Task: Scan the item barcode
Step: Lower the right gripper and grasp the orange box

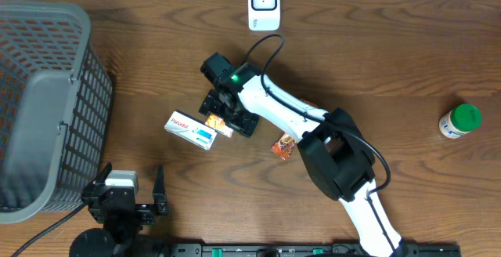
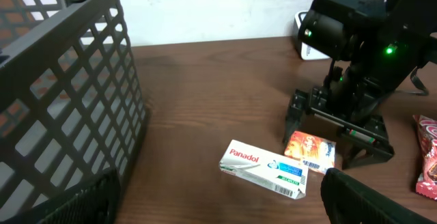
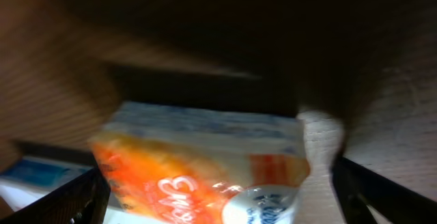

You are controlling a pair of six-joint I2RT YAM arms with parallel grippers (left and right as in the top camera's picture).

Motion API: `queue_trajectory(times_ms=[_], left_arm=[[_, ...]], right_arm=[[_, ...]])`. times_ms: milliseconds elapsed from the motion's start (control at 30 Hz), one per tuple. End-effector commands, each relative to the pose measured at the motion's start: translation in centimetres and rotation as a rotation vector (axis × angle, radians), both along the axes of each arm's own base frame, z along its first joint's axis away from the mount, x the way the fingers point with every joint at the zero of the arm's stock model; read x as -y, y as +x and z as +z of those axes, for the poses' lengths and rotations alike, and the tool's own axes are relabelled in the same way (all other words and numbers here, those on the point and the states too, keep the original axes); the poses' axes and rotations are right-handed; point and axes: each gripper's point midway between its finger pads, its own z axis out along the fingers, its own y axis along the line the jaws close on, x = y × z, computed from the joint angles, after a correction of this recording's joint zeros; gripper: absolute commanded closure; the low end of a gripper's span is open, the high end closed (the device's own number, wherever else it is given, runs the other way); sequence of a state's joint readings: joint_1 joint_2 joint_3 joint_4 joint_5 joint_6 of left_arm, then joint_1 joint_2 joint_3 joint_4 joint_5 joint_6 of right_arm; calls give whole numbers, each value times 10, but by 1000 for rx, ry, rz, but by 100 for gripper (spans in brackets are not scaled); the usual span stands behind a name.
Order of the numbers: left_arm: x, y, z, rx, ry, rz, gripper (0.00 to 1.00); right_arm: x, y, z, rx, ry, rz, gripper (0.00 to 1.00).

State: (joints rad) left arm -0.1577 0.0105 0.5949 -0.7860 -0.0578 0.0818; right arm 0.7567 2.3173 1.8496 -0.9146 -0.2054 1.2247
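Overhead, left-wrist and right-wrist views of the table. We place the orange packet (image 1: 221, 123), the item to be scanned, flat on the wood just off the table's centre toward 9 o'clock. The right gripper (image 1: 228, 116) stands over it with its jaws spread wide, one finger on either side of the packet. It is not clamped, and we cannot tell whether a pad touches the wrapper. The right-wrist view shows the packet (image 3: 198, 179) close up and blurred. A white Panadol box (image 1: 192, 129) lies at the packet's 8 o'clock, right against it. A second, reddish packet (image 1: 283, 145) lies at the gripper's 4 o'clock, near the arm. The white scanner unit (image 1: 264, 5) stands at the table's 12 o'clock edge, well apart from the item. We see the left gripper (image 1: 131, 186) at 7 o'clock, open and holding nothing. A grey mesh basket (image 1: 47, 108) fills the 9 o'clock side. A green-capped bottle (image 1: 459, 121) lies at 3 o'clock.
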Motion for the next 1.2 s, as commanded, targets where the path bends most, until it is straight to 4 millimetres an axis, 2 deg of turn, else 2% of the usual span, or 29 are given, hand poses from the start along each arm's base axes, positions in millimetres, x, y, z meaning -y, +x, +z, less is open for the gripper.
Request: queue_trajectory(times_ms=[0, 267, 433, 700, 900, 1167], left_arm=[[0, 0, 0, 5, -3, 3, 7], [0, 0, 0, 5, -3, 3, 7], [0, -1, 0, 5, -3, 3, 7], [0, 0, 0, 5, -3, 3, 7], [0, 0, 0, 5, -3, 3, 7], [0, 0, 0, 5, -3, 3, 7]], right_arm=[[9, 4, -18, -18, -36, -32, 1], [12, 2, -22, -12, -53, 36, 2], [29, -1, -25, -5, -132, 92, 13], [37, -4, -25, -1, -145, 222, 21], [72, -5, -25, -74, -196, 258, 21], [124, 4, -23, -123, -277, 323, 20]])
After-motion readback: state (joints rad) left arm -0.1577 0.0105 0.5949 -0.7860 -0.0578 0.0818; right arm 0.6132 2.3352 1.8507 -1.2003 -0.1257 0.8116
